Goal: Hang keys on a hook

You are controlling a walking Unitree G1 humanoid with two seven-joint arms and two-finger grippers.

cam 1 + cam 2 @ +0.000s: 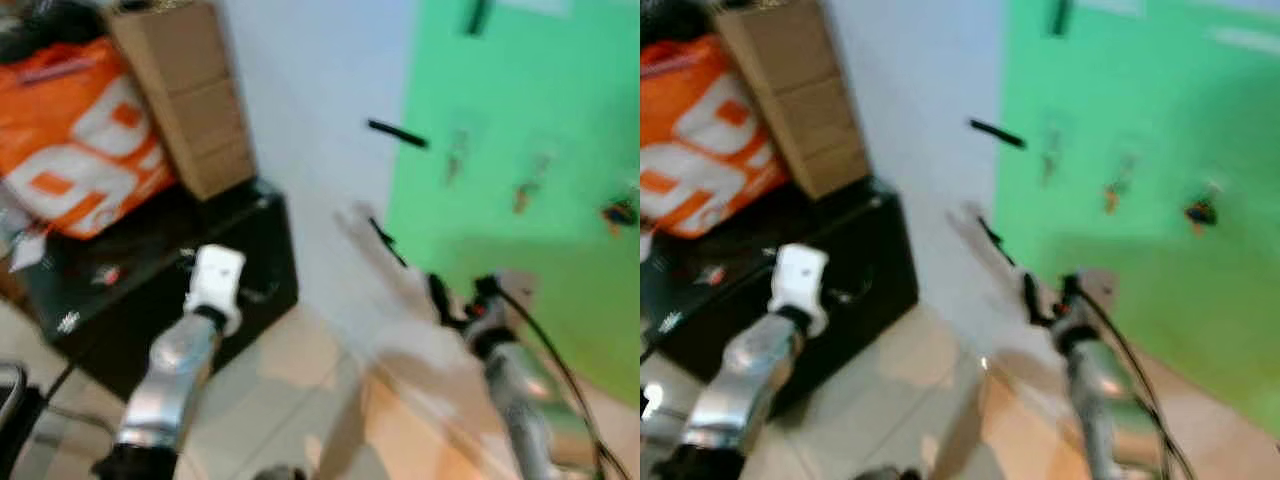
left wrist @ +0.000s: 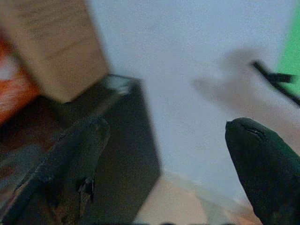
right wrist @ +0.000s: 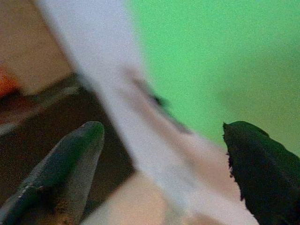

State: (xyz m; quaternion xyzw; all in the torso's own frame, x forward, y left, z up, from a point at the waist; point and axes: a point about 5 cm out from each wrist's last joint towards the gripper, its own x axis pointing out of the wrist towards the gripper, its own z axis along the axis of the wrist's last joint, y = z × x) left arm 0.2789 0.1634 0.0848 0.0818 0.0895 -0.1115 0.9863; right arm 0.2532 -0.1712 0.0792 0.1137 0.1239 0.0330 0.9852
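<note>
The picture is blurred by motion. A green board [image 1: 520, 120] hangs on the white wall, with three small bunches of keys on it: one [image 1: 455, 160], a second [image 1: 525, 195] and a third [image 1: 618, 212]. A strip of black tape is stuck near the board's left edge. My right gripper [image 3: 161, 129] is raised toward the wall below the board, open and empty. My left gripper [image 2: 164, 126] is open too, held in front of a black cabinet [image 1: 170, 290]. A small red and white thing [image 1: 105, 275] lies on the cabinet; I cannot tell what it is.
An orange and white bag [image 1: 75, 140] and a tall cardboard box [image 1: 185, 95] stand on the black cabinet at the left. Beige floor tiles [image 1: 300, 400] run between the cabinet and the wall. Another strip of black tape [image 1: 478, 15] sits at the board's top.
</note>
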